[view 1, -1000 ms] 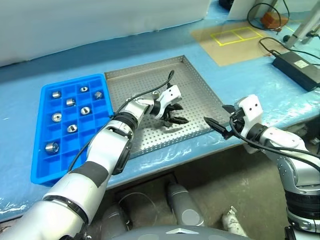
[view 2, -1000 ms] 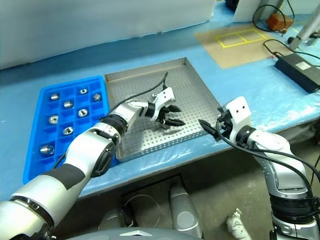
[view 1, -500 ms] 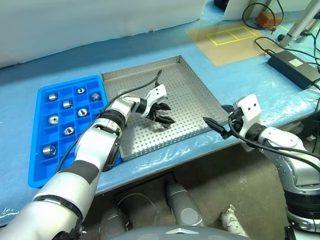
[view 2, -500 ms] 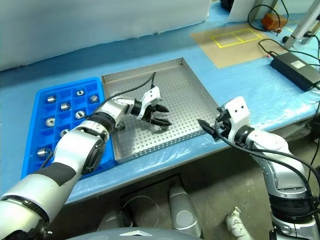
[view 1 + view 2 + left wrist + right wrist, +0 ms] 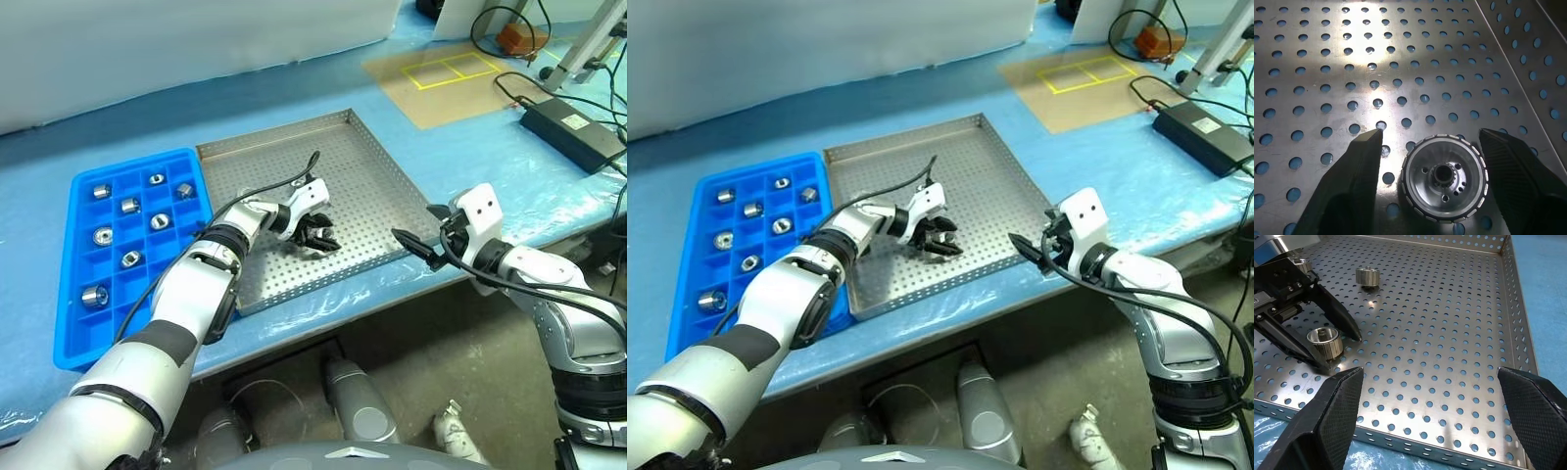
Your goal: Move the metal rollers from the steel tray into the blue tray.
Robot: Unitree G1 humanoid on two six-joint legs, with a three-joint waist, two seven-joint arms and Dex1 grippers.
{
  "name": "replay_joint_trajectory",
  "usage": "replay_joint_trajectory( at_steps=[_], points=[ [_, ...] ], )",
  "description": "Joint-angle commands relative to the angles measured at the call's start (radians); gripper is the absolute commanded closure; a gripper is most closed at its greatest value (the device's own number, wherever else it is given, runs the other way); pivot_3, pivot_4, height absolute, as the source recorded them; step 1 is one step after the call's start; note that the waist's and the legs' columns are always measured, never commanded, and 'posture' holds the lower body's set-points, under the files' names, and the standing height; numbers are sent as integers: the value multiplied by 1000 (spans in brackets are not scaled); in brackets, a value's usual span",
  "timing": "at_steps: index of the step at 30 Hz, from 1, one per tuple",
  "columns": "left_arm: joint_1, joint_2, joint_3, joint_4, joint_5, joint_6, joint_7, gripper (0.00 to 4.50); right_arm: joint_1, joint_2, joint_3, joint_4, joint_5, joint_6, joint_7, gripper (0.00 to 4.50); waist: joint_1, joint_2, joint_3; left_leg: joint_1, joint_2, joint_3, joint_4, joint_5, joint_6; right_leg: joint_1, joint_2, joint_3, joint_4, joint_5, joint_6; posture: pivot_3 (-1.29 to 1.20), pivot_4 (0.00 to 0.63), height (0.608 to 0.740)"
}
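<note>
My left gripper (image 5: 1431,181) straddles a metal roller (image 5: 1444,177) standing on end on the steel tray (image 5: 377,166), hole upward, fingers (image 5: 1347,191) apart, not touching. My right gripper (image 5: 1430,421) gapes wide at the tray's edge. Blue-covered bench (image 5: 470,166) beneath.

Head stereo pair looks forward and down over the worktop (image 5: 294,88). Both wrist cameras look at the steel tray (image 5: 1508,298), sharing one roller (image 5: 1444,177) there.
</note>
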Motion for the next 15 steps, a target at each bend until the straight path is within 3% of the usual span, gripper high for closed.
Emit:
replay_joint_trajectory(
  at_steps=[1, 3, 6, 10, 15],
  points=[
    [5, 4, -11, -13, 15, 3, 20, 2337, -11, -5, -4, -19, -1, -23, -3, 0, -1, 0, 0, 0, 0, 0, 0, 0, 0, 0, 0, 0, 0, 0, 0, -837, 150, 740],
    [6, 7, -14, -12, 18, 3, 11, 2337, -13, -3, -1, -17, -2, -24, -4, 0, -2, 0, 0, 0, 0, 0, 0, 0, 0, 0, 0, 0, 0, 0, 0, -832, 150, 740],
    [5, 19, -3, -18, 6, -7, -11, 2756, -25, 2, 13, -4, -3, -33, -2, 0, -3, 0, 0, 0, 0, 0, 0, 0, 0, 0, 0, 0, 0, 0, 0, -814, 150, 740],
    [-14, 40, 14, -21, -2, -4, 37, 2756, -55, 6, 38, 27, -4, -50, 11, 0, -3, 0, 0, 0, 0, 0, 0, 0, 0, 1, 0, 0, 0, 0, 0, -789, 150, 740],
    [-93, 90, 94, -63, -87, 11, -27, 2756, -104, 17, 85, 67, -2, -75, 40, 0, -1, 0, 0, 0, 0, -1, 1, 0, 0, 1, 0, -1, 0, 0, 0, -726, 150, 740]
  ],
)
